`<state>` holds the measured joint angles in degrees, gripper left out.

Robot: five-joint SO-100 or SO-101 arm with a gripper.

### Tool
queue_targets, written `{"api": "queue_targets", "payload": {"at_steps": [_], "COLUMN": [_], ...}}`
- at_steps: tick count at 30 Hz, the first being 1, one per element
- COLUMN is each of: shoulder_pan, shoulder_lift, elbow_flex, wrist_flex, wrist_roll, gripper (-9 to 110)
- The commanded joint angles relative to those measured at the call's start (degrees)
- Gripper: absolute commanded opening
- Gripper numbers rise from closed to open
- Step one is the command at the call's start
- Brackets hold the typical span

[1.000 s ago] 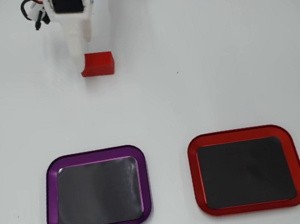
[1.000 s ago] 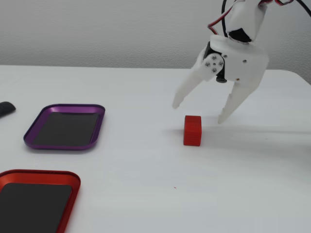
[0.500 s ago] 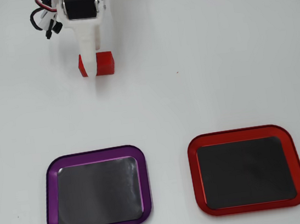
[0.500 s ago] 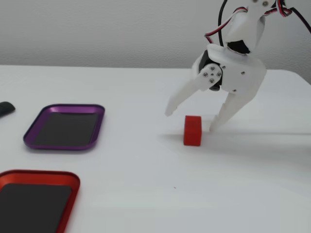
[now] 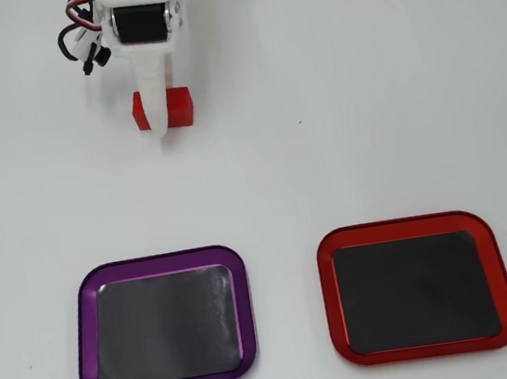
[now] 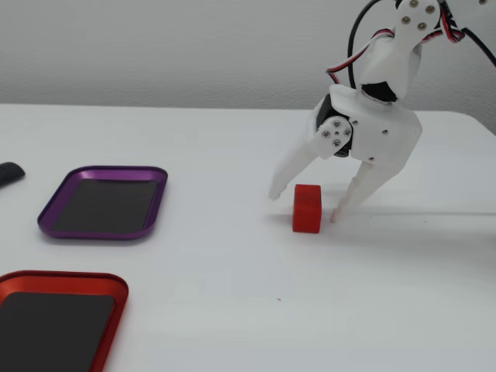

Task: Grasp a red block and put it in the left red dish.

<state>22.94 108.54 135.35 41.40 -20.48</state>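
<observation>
Your white two-finger gripper (image 6: 304, 205) straddles the small bright red textured block (image 6: 307, 208) at centre right of the fixed view, jaws apart. Close off-centre and one fingertip may shove it aside; the glossy red-rimmed tray (image 6: 54, 314) waits lower left.

White arm reaching down from the upper right in the fixed view, wrist bent steeply toward the worktop, red and black wires looping behind the upper joint. Pincer (image 6: 303, 206) spread wide, one finger slanting down to the left, the other slanting down on the right with its tip at or just above the surface. In the overhead view, pincer (image 5: 162, 127) pointing down the picture from the top edge, black servo on the white wrist block, wires bunched at its left.
</observation>
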Motion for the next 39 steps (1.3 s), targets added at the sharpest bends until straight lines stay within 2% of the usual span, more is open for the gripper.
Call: {"api": "queue_targets", "payload": {"at_steps": [1, 5, 14, 19, 27, 31, 34, 39], "shoulder_pan": [-0.2, -0.3, -0.4, -1.0, -16.4, -25.9, -28.5, -28.8], "shoulder_lift": [-0.4, -0.4, 5.2, 22.9, 60.5, 76.8, 85.3, 84.4], "elbow_flex": [0.0, 0.0, -1.3, -3.4, 2.3, 10.7, 19.2, 35.5], "wrist_flex": [-0.4, -0.4, 3.4, 12.5, 14.9, 7.3, -2.6, -22.8], "wrist_roll": [-0.4, -0.4, 0.0, 0.5, 2.9, 5.3, 5.3, 6.0], "gripper": [13, 0, -1, -1, -1, -1, -1, -1]}}
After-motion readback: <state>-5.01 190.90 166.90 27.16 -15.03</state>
